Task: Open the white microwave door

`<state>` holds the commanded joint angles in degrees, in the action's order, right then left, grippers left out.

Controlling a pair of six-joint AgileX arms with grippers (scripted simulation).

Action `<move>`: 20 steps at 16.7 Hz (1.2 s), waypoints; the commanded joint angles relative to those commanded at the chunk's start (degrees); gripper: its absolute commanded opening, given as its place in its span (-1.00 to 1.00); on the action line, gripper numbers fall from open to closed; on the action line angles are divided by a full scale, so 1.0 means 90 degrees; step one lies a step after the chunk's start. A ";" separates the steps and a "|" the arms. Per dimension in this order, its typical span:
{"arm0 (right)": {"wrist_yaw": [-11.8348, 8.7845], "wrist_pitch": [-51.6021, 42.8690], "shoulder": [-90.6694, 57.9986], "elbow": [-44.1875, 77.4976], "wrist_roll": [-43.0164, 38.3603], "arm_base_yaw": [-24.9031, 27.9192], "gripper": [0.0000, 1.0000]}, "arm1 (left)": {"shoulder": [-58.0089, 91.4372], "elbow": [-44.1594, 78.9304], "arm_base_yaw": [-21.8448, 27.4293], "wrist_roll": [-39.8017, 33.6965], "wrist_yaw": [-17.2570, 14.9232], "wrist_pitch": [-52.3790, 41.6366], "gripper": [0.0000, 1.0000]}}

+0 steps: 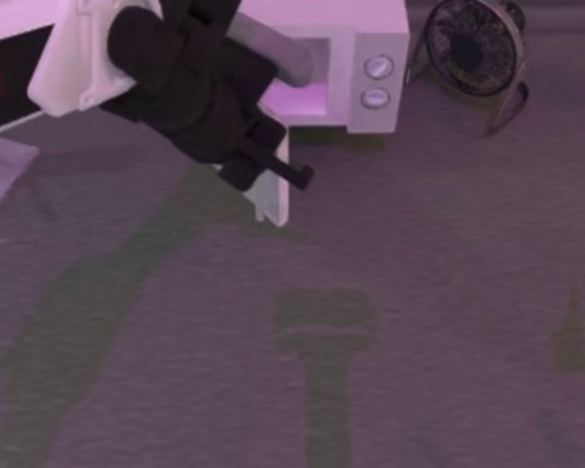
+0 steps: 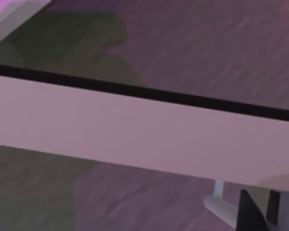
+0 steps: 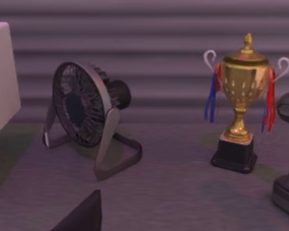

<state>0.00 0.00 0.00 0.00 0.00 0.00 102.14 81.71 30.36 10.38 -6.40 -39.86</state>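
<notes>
Trophy point(image 3: 239, 103) shows only by right wrist — top view shows door point(image 1: 276, 185) swung open.

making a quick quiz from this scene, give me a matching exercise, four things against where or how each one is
Things:
1. door
2. knobs
3. black fan
4. left hand

Places or states:
A. on the table, to the right of the white microwave
B. swung open, edge-on toward the table front
C. at the open door's outer edge
D. on the microwave's front panel, one above the other

Pairs: 1-B, 2-D, 3-A, 4-C
</notes>
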 joint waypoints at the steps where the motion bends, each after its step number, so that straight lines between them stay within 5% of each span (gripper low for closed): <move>1: 0.0000 0.0000 0.0000 0.0000 0.0000 0.0000 1.00 | -0.0005 -0.0008 -0.0008 0.0020 -0.0010 -0.0004 -1.00; 8: 0.0000 0.0000 0.0000 0.0000 0.0000 0.0000 1.00 | -0.0299 -0.0306 -0.0390 0.0973 -0.0488 -0.0097 -1.00; 20: 0.0000 0.0000 0.0000 0.0000 0.0000 0.0000 1.00 | -0.0309 -0.0332 -0.0412 0.1025 -0.0515 -0.0111 -1.00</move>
<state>0.00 0.00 0.00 0.00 0.00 0.00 99.36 78.72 26.65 19.60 -11.04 -40.86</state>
